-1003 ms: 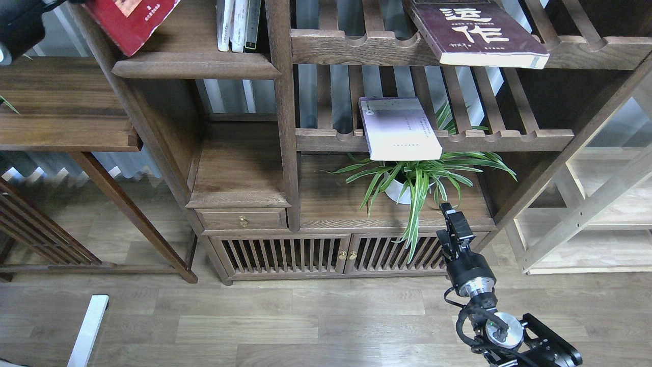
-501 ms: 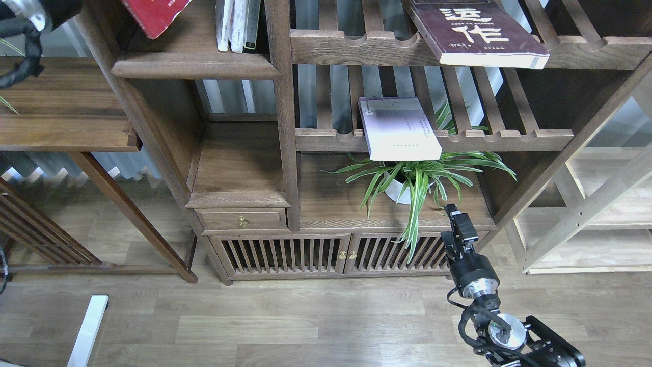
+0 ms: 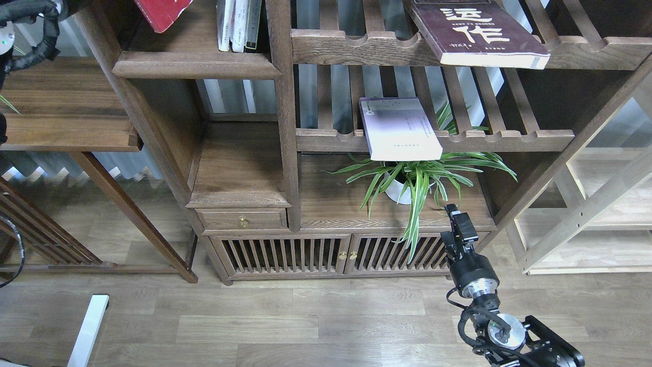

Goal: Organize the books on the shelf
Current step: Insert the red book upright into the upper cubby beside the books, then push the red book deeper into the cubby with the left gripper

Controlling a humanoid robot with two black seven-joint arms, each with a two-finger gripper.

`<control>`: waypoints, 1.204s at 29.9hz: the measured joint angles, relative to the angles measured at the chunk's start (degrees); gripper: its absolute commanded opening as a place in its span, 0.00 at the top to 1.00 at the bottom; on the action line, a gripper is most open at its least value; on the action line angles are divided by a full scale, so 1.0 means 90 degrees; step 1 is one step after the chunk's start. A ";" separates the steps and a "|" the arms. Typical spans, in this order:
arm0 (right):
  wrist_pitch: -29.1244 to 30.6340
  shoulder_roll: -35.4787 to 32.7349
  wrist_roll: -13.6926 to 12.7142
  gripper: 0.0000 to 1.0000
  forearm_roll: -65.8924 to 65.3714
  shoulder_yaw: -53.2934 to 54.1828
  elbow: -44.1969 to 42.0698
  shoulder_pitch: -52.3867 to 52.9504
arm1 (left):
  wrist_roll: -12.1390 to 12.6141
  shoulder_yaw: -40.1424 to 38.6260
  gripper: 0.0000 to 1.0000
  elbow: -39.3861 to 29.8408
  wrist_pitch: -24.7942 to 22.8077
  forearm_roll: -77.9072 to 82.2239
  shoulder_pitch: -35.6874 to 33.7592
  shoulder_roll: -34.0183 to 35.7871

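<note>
Red book point(image 3: 163, 12) and left arm point(image 3: 30, 30) mostly beyond frame edge.

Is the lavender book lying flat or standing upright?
Flat: the lavender book lies cover-up on the slatted rack, overhanging its front rail.

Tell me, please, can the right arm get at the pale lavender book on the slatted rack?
Probably yes. The right gripper hangs below the pale lavender book, whose front edge juts over the rail; only thin plant leaves lie between.

The right arm point(image 3: 489, 311) rises from the lower right edge, its silver wrist joints bent below the right gripper point(image 3: 457, 219), which points up and away; its fingers cannot be told apart. Of the left arm point(image 3: 30, 30), only cabling and dark housing show at the upper left corner; its gripper lies out of view.
</note>
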 measured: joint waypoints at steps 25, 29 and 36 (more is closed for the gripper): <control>0.0000 -0.0018 -0.0027 0.00 0.0212 0.0004 0.0000 0.0017 | 0.0000 0.0476 0.98 0.1864 -0.0615 0.0005 -0.0778 -0.0647; 0.0000 -0.0018 -0.0030 0.00 0.0253 0.0004 0.0000 0.0004 | 0.0000 0.0634 0.97 0.1952 -0.0622 0.0005 -0.0861 -0.0677; 0.0000 -0.0098 -0.0025 0.00 0.0366 0.0004 0.0007 -0.0040 | 0.0000 0.0937 0.96 0.1961 -0.0624 0.0005 -0.0934 -0.0740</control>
